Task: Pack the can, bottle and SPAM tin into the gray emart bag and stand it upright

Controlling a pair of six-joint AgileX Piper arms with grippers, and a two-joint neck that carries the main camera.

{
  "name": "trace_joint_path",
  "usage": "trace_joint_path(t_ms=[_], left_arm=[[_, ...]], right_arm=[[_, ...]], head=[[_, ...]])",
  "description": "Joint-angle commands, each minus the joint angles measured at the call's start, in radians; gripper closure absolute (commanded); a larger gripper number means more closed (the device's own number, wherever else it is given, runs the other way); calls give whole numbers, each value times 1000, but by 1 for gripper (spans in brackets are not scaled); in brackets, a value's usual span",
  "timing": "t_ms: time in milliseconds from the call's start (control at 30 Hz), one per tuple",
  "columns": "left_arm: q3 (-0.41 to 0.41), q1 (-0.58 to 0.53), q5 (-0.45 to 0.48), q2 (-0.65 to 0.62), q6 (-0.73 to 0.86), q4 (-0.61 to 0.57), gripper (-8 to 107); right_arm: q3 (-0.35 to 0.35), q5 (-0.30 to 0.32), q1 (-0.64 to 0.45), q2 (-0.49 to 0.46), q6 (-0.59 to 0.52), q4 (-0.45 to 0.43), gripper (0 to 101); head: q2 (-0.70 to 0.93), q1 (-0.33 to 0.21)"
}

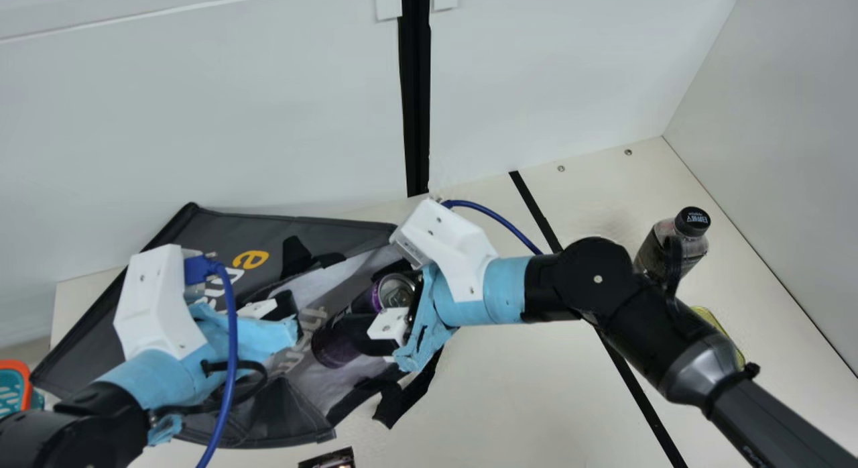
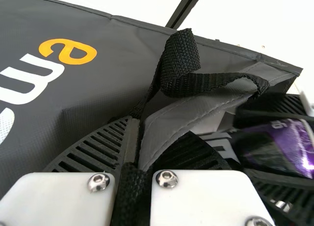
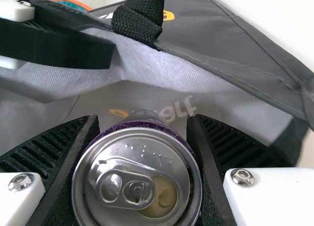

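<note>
The gray emart bag (image 1: 228, 233) lies on its side at the left of the main view, its mouth toward the right. My left gripper (image 1: 295, 314) is at the bag's opening; in the left wrist view the left gripper (image 2: 135, 152) is shut on the bag's edge and black strap. My right gripper (image 1: 395, 314) holds the purple can (image 1: 338, 337) at the bag's mouth. The right wrist view has the can's silver top (image 3: 137, 179) between the two fingers of the right gripper (image 3: 142, 152), bag lining beyond. The dark-capped bottle (image 1: 670, 243) stands at the right, partly behind my right arm.
A yellow-edged item, probably the SPAM tin (image 1: 720, 330), is mostly hidden behind my right arm. An orange-and-teal object (image 1: 17, 387) is at the left edge, a dark item (image 1: 328, 458) at the bottom edge. White walls stand behind and right.
</note>
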Motion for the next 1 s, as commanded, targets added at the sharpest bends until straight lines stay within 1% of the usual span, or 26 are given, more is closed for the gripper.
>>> trace_joint_path(t_ms=[0,400,667,967], left_arm=[[0,0,0,0,0,0,107],[0,0,0,0,0,0,107],[0,0,0,0,0,0,107],[0,0,0,0,0,0,107]], right_arm=[[-3,-12,6,12,-7,3,101],[-21,-85,55,93,-35,28,101],[-34,-121,86,149,-41,22,101],[-74,-147,122,207,-26,2,101]], head=[[-1,-23],[-1,-23],[-1,-23],[-1,-23]])
